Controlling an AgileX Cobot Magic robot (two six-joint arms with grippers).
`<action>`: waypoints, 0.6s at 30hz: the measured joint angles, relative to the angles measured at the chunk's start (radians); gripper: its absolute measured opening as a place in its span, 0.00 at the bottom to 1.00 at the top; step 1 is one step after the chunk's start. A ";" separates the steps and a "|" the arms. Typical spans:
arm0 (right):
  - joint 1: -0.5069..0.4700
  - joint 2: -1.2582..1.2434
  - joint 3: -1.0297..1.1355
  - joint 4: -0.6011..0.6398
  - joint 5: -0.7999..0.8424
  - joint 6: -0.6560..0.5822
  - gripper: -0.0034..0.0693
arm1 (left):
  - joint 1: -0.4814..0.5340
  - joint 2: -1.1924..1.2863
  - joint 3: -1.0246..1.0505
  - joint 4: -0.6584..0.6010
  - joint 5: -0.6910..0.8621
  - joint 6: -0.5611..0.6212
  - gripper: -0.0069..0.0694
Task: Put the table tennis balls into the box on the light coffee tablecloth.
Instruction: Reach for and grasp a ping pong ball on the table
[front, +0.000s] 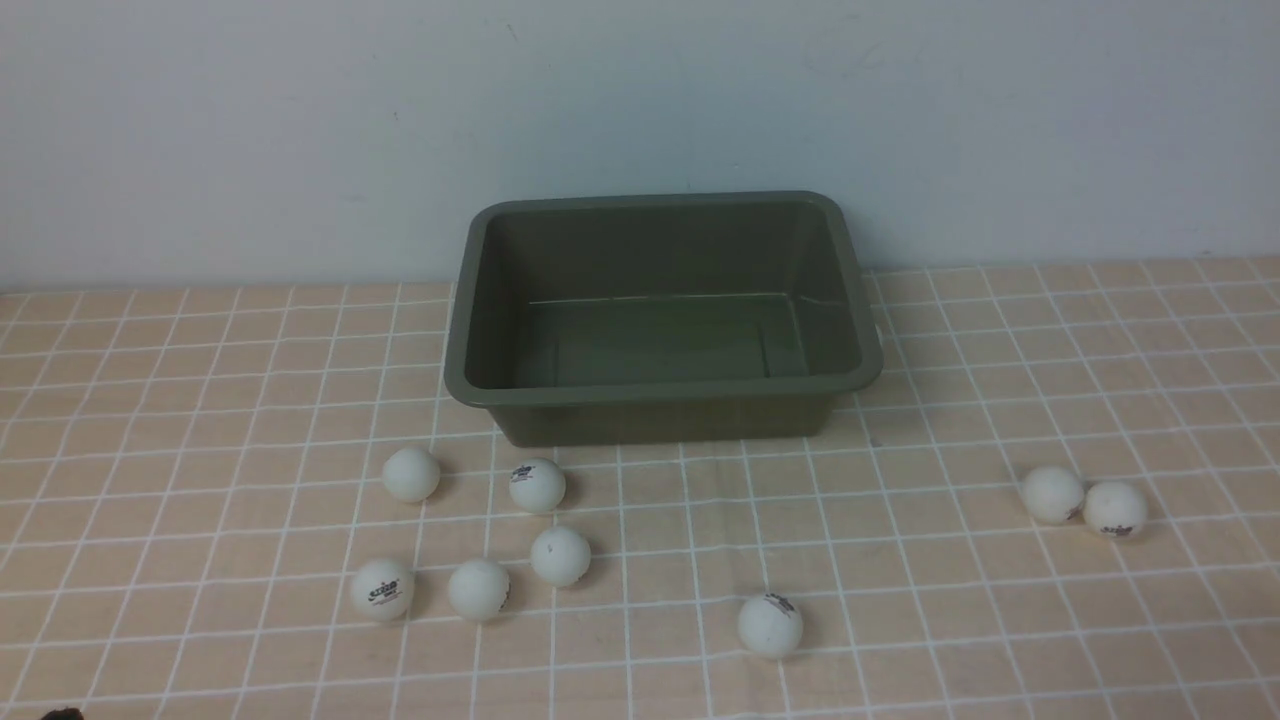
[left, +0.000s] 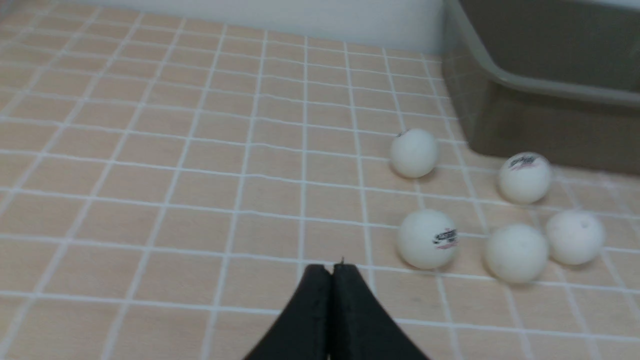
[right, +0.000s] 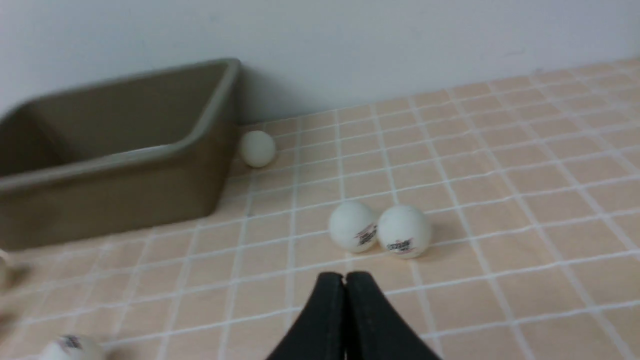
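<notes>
The box (front: 660, 392) is seen standing empty on the light coffee tablecloth (front: 900, 600), with its far side close to the pale wall (front: 300, 120). In the front view eight table tennis balls (front: 560, 555) are counted, all outside the box. Five are clustered in front of the box's left corner. A lone ball (front: 770, 626) lies further out in front of the box. A touching pair (front: 1052, 494) is set well off to the box's right. Neither gripper is shown in that view.

How the grippers stand is given by the wrist views alone. The left gripper (left: 331, 270) is seen with its jaws pressed together and nothing held. Ahead of it the cluster of five is shown, with the box's corner beyond. The right gripper (right: 344, 277) is likewise closed on nothing, near the touching pair.

A ninth ball (right: 257, 148) is revealed only in the right wrist view. It lies just beside the box's right wall, toward the pale wall. Whether it touches the box cannot be told. In the front view this ball is hidden behind the box's flared rim.
</notes>
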 joint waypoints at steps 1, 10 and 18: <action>0.000 0.000 0.001 0.067 0.003 0.008 0.02 | 0.000 0.000 0.000 -0.048 0.000 -0.018 0.00; 0.000 0.000 0.000 0.485 -0.024 0.025 0.02 | 0.000 0.000 0.000 -0.346 0.010 -0.065 0.00; 0.000 0.000 0.002 0.524 -0.073 0.007 0.02 | 0.000 0.000 0.001 -0.384 -0.004 -0.066 0.00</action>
